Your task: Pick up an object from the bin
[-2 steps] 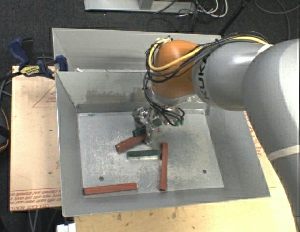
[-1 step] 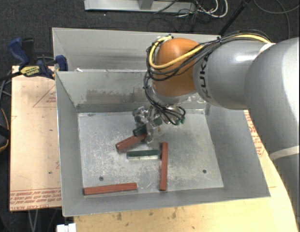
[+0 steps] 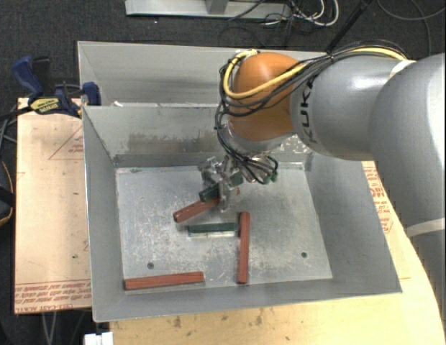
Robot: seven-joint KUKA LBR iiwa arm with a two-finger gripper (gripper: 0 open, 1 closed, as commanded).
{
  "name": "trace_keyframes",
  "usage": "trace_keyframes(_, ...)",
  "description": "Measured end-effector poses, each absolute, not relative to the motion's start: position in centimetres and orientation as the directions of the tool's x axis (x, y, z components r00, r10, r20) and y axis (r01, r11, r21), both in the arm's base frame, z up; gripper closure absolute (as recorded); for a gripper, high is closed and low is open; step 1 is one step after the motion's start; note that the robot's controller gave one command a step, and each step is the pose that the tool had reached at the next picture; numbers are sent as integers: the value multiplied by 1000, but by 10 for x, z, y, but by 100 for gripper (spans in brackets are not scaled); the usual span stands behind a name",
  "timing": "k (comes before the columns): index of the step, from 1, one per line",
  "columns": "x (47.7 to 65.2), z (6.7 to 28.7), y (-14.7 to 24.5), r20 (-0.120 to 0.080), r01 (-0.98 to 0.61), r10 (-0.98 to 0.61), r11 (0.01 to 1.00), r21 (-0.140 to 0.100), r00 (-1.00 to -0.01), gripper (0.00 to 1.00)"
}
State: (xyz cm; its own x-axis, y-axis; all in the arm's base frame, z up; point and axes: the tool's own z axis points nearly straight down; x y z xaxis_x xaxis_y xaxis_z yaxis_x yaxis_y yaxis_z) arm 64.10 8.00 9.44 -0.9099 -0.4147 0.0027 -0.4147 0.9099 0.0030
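The bin (image 3: 101, 192) floor carries a few sticks; the arm (image 3: 367, 106) reaches low; its claw (image 3: 221, 184) sits at the raised end of the tilted red stick (image 3: 194, 211) mid-bin; clenched or released, I cannot tell; lifting looks not yet done.

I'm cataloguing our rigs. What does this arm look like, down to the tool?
The arm is bulky, rounded, silver-grey, with black KUKA lettering on its side. An orange domed cover caps the wrist, with yellow and black cables looped over it. The tool is small, grey metal.
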Motion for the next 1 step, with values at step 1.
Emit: trace_keyframes(1, 642, 112, 80, -1, -415, -415, 910, 2, -910, 100)
